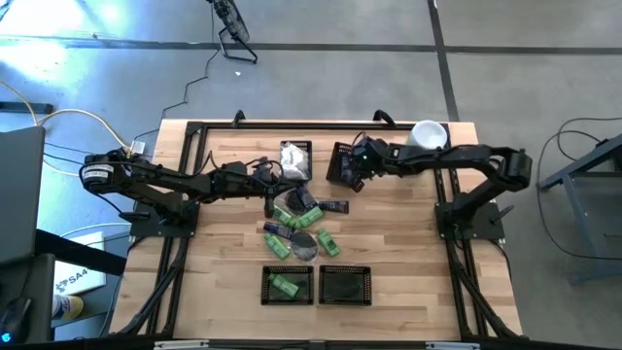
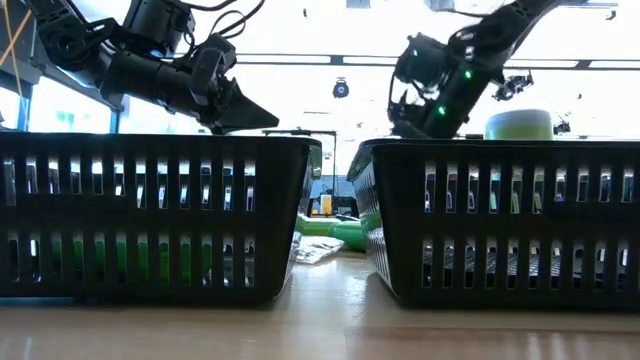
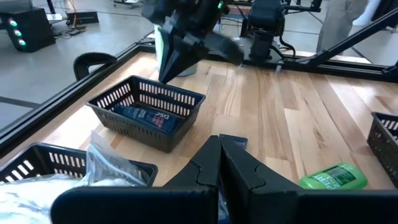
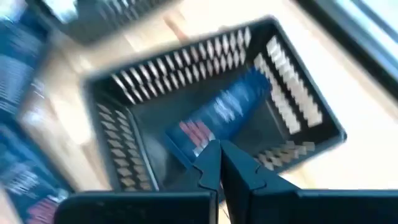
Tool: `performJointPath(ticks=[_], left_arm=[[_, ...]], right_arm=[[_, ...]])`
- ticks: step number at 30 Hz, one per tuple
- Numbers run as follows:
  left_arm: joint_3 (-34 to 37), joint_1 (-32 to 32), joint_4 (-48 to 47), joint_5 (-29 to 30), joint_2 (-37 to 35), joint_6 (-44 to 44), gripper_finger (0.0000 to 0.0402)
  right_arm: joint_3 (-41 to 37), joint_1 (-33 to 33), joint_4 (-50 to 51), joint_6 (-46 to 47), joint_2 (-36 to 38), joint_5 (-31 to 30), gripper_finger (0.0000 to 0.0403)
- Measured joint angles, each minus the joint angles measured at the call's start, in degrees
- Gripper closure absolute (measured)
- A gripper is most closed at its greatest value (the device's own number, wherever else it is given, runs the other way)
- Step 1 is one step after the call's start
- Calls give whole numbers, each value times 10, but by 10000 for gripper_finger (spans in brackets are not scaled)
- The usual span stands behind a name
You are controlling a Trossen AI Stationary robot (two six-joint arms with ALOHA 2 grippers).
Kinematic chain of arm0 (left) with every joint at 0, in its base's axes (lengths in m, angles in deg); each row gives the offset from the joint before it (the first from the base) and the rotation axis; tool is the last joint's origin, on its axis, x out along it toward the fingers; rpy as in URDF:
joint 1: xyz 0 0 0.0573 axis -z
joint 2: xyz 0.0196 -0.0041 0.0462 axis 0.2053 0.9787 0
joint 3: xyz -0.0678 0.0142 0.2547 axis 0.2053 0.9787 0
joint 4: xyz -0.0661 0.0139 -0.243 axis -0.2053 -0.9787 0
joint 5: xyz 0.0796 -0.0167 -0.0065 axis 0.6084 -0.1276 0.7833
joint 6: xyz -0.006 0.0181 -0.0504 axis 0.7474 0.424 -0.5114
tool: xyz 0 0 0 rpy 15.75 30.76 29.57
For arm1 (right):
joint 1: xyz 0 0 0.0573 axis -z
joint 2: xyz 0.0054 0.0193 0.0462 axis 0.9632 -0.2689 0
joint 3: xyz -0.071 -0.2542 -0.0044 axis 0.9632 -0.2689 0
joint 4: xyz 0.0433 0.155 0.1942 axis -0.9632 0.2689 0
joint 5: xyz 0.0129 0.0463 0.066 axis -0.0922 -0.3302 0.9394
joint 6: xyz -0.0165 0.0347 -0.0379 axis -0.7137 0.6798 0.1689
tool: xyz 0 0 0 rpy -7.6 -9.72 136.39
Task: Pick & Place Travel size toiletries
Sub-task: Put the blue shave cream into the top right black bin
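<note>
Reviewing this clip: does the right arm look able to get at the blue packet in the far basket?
Probably yes: the right gripper, fingers shut, hangs right above the open-topped basket with the blue packet uncovered below; it must open first.

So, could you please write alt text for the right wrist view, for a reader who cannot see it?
The right gripper, its fingers shut and empty, hangs over a black mesh basket on the wooden table. A dark blue packet with a red patch lies inside the basket.
</note>
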Motion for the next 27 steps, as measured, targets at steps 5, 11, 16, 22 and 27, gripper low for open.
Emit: performJointPath(ticks=[5, 11, 16, 22, 27], left_arm=[[0, 0, -1, 8, 0, 0, 396], [0, 0, -3, 9, 0, 0, 396], [0, 0, -3, 13, 0, 0, 396], [0, 0, -4, 13, 0, 0, 396], [0, 0, -4, 14, 0, 0, 396]], right_arm=[[46, 0, 77, -6, 0, -21, 400], [77, 8, 171, 13, 0, -54, 400], [78, 29, 180, 13, -18, -44, 400], [78, 59, 177, 2, -51, -25, 400], [78, 77, 168, -14, -75, -24, 400]])
